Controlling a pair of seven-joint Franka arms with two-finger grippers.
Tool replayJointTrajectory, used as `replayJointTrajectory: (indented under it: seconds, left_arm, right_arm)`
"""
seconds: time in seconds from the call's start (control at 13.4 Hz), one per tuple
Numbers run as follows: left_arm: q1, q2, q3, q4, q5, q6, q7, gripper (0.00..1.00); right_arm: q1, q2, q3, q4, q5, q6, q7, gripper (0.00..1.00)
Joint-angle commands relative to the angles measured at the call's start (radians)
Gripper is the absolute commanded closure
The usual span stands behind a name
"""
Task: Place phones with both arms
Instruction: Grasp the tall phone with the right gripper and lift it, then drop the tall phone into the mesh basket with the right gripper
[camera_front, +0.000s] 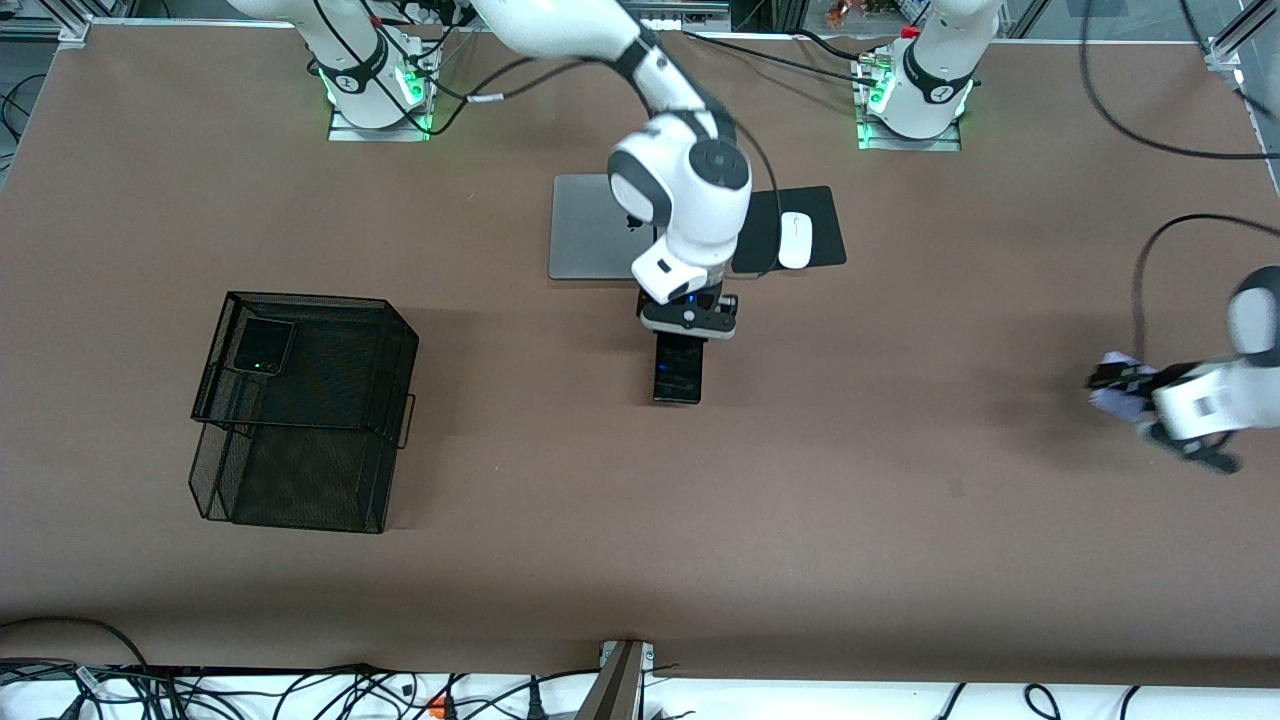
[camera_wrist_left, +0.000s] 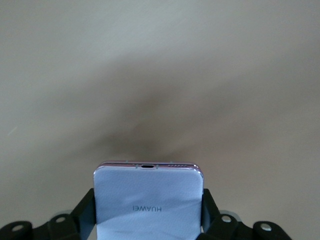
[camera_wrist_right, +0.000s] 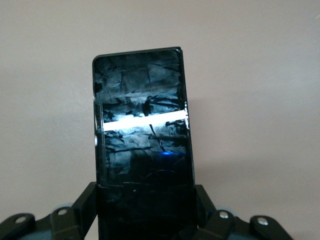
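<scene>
Small black phone (camera_front: 262, 347) already sits in the mesh basket (camera_front: 300, 480) at the right arm's end of the table (camera_front: 900, 550). Right gripper (camera_front: 688, 330), mid-table just in front of the laptop (camera_front: 590, 228), fingers closed on the long black phone (camera_front: 678, 370); lift clear, keep it level on the way to the basket. Left gripper (camera_front: 1125, 385), at its own end, fingers clamped on the lavender phone (camera_wrist_left: 148, 200); should follow once the basket is free.

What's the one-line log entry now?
left gripper: holds pale lavender squarish phone | right gripper: holds long slim black phone | small black squarish phone: in black mesh basket
</scene>
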Motion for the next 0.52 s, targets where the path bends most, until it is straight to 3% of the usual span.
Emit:
replayJointTrajectory:
  seconds: [0.0, 0.22, 0.45]
  left_arm:
    - [-0.146, 0.046, 0.022, 0.02, -0.13, -0.023, -0.135, 0.94]
    - [-0.263, 0.126, 0.022, 0.014, -0.364, 0.044, -0.261, 0.92]
    - [-0.405, 0.152, 0.022, -0.012, -0.433, 0.219, -0.408, 0.92]
  right_arm:
    - [-0.056, -0.178, -0.003, -0.076, 0.001, -0.19, -0.137, 1.0]
    - [-0.059, -0.443, -0.104, -0.376, 0.0, -0.211, -0.365, 1.0]
    - [-0.058, -0.652, -0.256, -0.628, -0.017, -0.194, -0.557, 1.0]
